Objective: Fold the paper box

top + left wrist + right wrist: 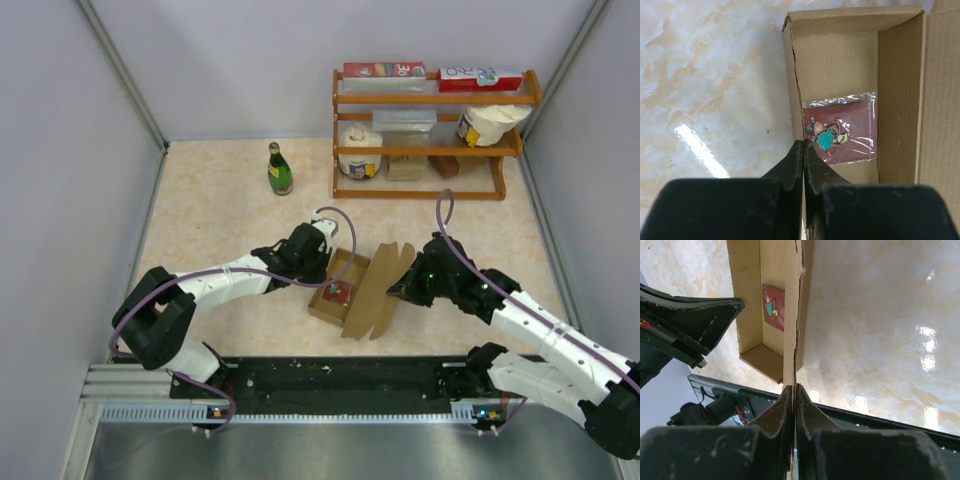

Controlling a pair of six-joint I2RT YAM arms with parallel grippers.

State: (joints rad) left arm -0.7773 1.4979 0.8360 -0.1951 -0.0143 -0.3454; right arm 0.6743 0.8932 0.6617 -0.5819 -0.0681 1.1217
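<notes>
The paper box (368,300) is plain brown cardboard, lying open on the table between the two arms. Its shallow tray (840,65) holds a small dark-red card (842,132) in clear wrap. The wide lid flap (382,285) stands tilted up on the tray's right side. My left gripper (804,146) is shut on the tray's left wall, the thin cardboard edge (794,75) running between its tips. My right gripper (793,387) is shut on the free edge of the raised lid flap (791,315). The left gripper's fingers (700,320) show beside the tray in the right wrist view.
A green bottle (279,170) stands at the back left. A wooden shelf (430,150) with printed cartons, jars and tubs stands at the back right. A black rail (340,380) runs along the near table edge. Grey walls close in both sides.
</notes>
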